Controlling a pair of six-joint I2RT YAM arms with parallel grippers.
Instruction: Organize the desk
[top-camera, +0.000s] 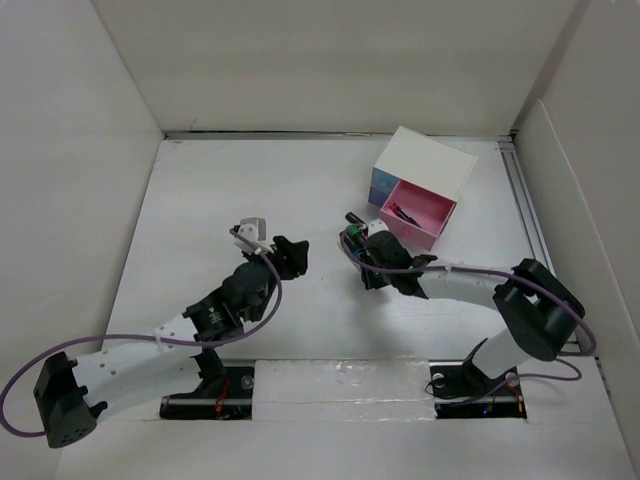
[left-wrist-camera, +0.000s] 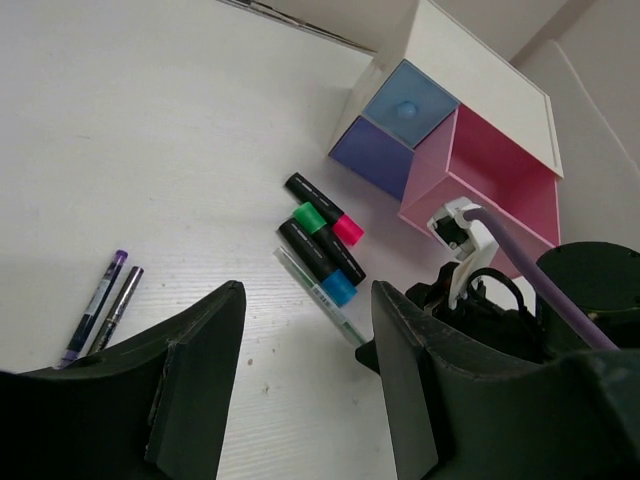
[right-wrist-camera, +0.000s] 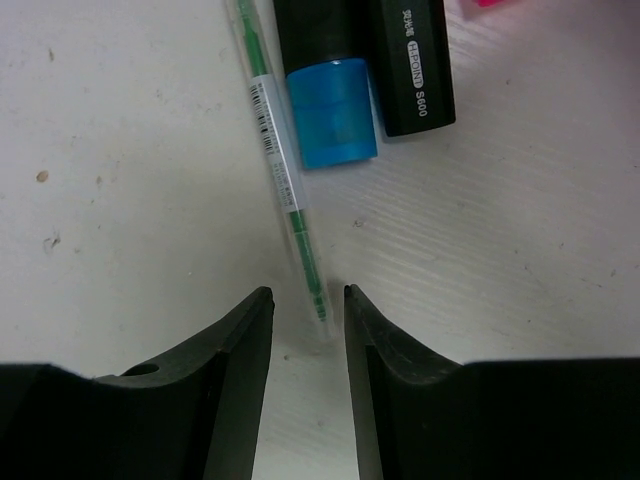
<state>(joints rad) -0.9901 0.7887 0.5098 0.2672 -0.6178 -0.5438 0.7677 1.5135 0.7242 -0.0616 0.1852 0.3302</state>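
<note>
The white desk (top-camera: 250, 180) carries a cluster of pens and markers. My right gripper (right-wrist-camera: 306, 295) is open and low over the desk, its jaws on either side of the tip of a clear green pen (right-wrist-camera: 285, 170) that lies flat. A blue-capped black marker (right-wrist-camera: 330, 100) and another black marker (right-wrist-camera: 415, 70) lie just beyond. My left gripper (left-wrist-camera: 308, 292) is open and empty, a little short of the same cluster (left-wrist-camera: 322, 238). In the top view the left gripper (top-camera: 287, 256) and right gripper (top-camera: 362, 247) face each other mid-desk.
A small white drawer box (top-camera: 425, 165) stands at the back right, its pink drawer (top-camera: 418, 213) pulled open with a dark item inside; blue drawers (left-wrist-camera: 405, 105) are shut. Two thin purple pens (left-wrist-camera: 105, 303) lie left of the cluster. White panels wall the desk.
</note>
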